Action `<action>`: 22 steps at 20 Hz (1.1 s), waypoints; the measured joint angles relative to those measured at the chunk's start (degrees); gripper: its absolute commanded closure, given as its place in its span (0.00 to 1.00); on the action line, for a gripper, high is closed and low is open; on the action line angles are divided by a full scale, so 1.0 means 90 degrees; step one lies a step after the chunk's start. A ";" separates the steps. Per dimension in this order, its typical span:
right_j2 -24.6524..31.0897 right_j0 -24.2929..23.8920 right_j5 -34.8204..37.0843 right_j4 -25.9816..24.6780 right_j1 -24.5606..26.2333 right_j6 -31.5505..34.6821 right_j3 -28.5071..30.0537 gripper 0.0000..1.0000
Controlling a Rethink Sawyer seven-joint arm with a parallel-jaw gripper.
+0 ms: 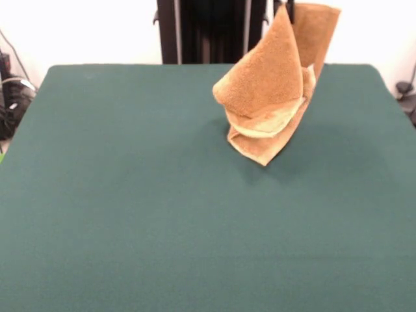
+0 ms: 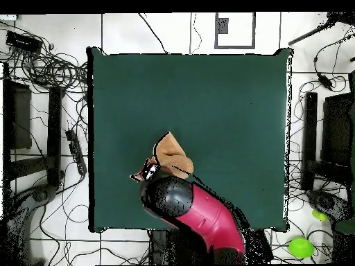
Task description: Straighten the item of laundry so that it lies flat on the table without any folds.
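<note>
Green table (image 1: pixel 130 195) lies bare; hand (image 1: pixel 288 8) grips the folded towel (image 1: pixel 270 97), hanging above it

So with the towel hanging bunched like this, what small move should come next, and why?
Probably lower the towel and drag it sideways across the table so its hanging corner lands first and the folds spread. It dangles off the cloth, doubled over on itself, its top at the front view's upper edge.

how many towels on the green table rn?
1. A single tan-orange terry towel hangs folded from the gripper above the dark green cloth-covered table, toward the robot's side; its lowest corner is at or just above the cloth. The overhead view shows no second towel.
</note>
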 measured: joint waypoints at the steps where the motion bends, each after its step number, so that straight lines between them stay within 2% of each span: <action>1: 0.0142 -0.0136 -0.0001 -0.0008 -0.0066 0.0000 0.0034 1.00; 8: 0.0798 -0.0577 -0.0018 -0.0307 -0.0385 0.0000 0.0055 1.00; 13: 0.1403 -0.0999 -0.0179 -0.0823 -0.0570 0.0000 0.0056 1.00; 18: 0.2054 -0.1531 -0.0348 -0.1336 -0.0695 0.0000 0.0057 1.00; 22: 0.2835 -0.2198 -0.0661 -0.1785 -0.0748 -0.0001 0.0056 1.00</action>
